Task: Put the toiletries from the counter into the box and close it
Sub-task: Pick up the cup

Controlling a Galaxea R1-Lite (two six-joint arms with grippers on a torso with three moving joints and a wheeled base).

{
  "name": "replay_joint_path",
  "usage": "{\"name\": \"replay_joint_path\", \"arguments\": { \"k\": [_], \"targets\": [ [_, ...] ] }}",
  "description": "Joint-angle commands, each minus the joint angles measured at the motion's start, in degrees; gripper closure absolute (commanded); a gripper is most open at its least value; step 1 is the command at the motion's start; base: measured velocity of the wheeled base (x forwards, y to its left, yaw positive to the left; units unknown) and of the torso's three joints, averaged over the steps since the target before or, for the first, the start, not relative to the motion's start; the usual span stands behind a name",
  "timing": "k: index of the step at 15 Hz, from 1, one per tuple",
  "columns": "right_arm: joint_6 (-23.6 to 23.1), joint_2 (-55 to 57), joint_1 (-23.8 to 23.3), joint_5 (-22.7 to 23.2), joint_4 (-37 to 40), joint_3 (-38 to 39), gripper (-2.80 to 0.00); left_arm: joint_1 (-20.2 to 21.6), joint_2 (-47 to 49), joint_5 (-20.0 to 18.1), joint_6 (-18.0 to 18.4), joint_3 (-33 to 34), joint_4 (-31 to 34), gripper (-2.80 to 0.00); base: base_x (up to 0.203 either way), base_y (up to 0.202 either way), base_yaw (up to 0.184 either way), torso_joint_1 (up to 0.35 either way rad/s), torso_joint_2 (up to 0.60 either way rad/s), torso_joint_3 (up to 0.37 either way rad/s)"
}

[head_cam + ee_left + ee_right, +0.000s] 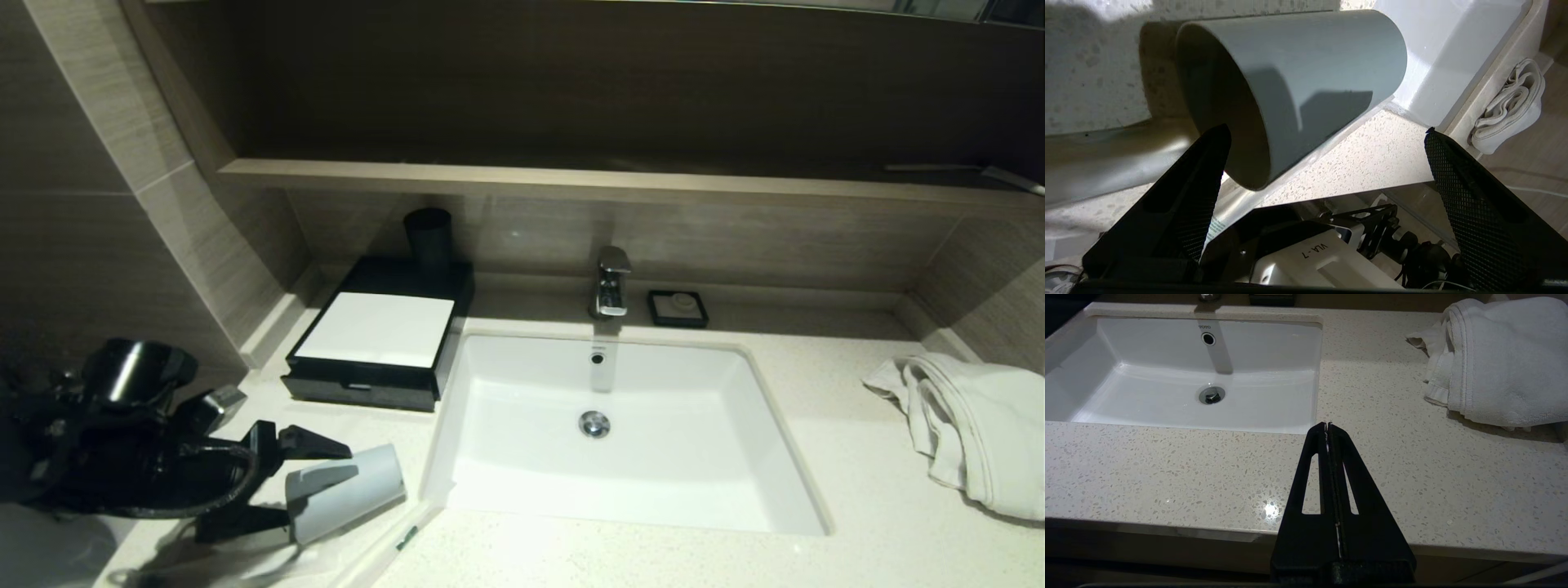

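Note:
Long translucent sachets [384, 549] with a small green mark lie on the speckled counter [865, 498] at its front left corner; one sachet [1237, 200] runs under a pale grey cup. The black box [375, 331] with a white top panel stands at the back left, its front drawer slightly pulled out. My left gripper [314, 488] is open low over the front left corner, its fingers either side of the mouth end of the cup, not squeezing it. My right gripper [1328, 425] is shut and empty above the counter's front edge, right of the basin; it is out of the head view.
The pale grey cup [347, 492] lies on its side, mouth toward my left gripper [1327, 132]. The white basin [702, 465] is inset mid-counter, with faucet [611, 282] and black soap dish [678, 308] behind. A white towel [971, 425] is at right. A black tumbler [429, 233] stands on the box.

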Motion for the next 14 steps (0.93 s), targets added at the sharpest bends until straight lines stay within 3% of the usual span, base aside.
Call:
{"name": "replay_joint_path", "arguments": {
  "k": [1,11,14],
  "targets": [
    [0.0,0.0,0.0,0.0,0.0,0.0,0.0,0.0,1.7,-0.3,-0.2,-0.2,-0.3,-2.8,0.0,0.0,0.0,0.0,0.0,0.0],
    [0.0,0.0,0.0,0.0,0.0,0.0,0.0,-0.8,4.6,-0.4,-0.4,-0.9,-3.2,-2.8,0.0,0.0,0.0,0.0,0.0,0.0],
    [0.0,0.0,0.0,0.1,0.0,0.0,0.0,-0.8,4.7,-1.9,-0.6,-0.9,-4.0,-2.8,0.0,0.0,0.0,0.0,0.0,0.0]
  ]
}}
